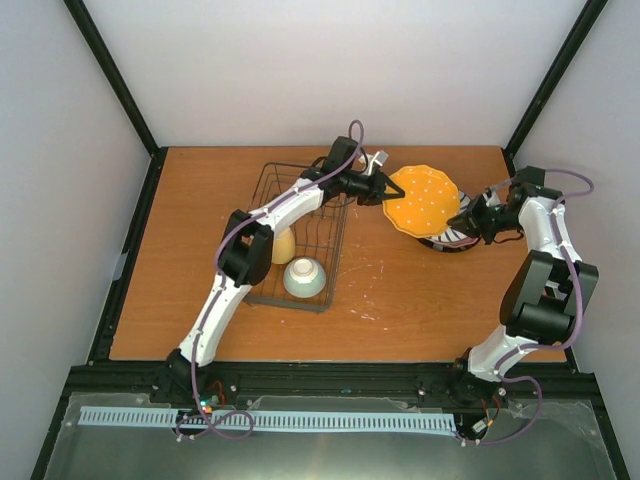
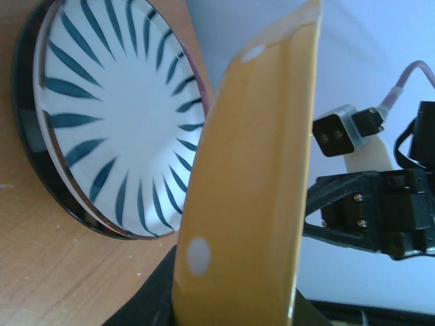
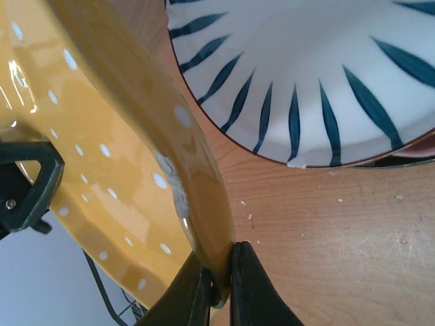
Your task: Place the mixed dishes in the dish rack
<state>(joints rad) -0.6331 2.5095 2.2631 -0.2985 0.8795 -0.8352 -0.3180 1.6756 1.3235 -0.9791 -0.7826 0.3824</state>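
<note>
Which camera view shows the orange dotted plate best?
The top external view: nearly the whole orange dotted plate shows. The left wrist view gives only a cropped strip; the right wrist view, a large part of its dotted face and rim.

No text, label, brand, number or sign is legible in any of the 3 views.
</note>
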